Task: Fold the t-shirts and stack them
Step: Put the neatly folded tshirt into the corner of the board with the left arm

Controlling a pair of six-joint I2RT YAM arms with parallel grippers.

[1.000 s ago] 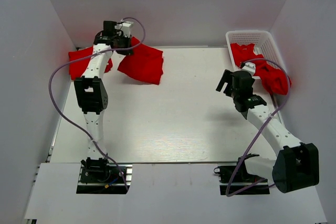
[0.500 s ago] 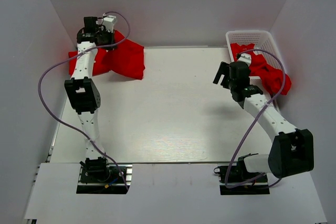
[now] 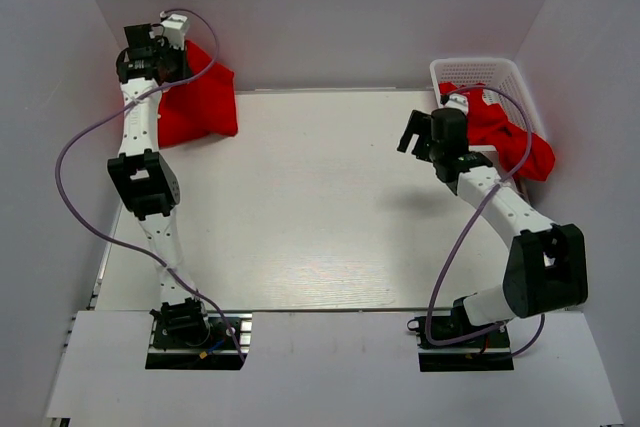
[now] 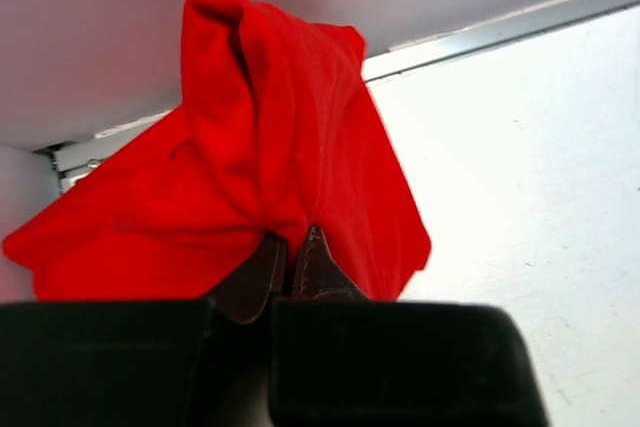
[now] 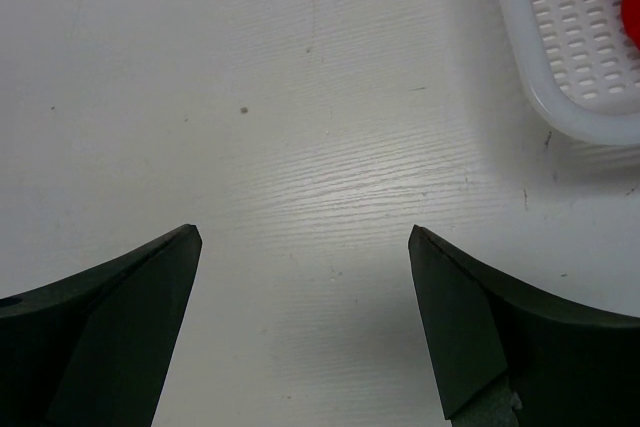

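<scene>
**Item 1. My left gripper** (image 4: 291, 253). At the far left corner of the tabletop (image 3: 320, 217), close to the back wall (image 3: 330, 17), with the arm stretched away from its base. Fingers pressed together, with a fold of red cloth pinched between them.

**Item 2. Held t-shirt** (image 4: 285, 137). Plain bright red, soft, no print. From the wrist it bunches outward from my fingertips, with one tall ridge of cloth toward the back wall and a broad flap spreading to the left. From above it shows as one red mass (image 3: 200, 102) hanging just right of the gripper, its lower edge at the tabletop's far left corner. Whether this mass is one shirt or more, I cannot tell.

**Item 3. My right gripper** (image 5: 305, 237). Over bare tabletop just left of the basket, touching nothing. Fingers spread wide apart, with only white wood-grain surface between them.

**Item 4. Basket** (image 3: 480, 68). White plastic lattice, at the far right corner of the tabletop. One corner of it shows at the upper right of the right wrist view.

**Item 5. Basket t-shirts** (image 3: 512, 137). Bright red, heaped loosely and unfolded in the basket. They spill over its near right rim, and my right arm partly hides them.
</scene>
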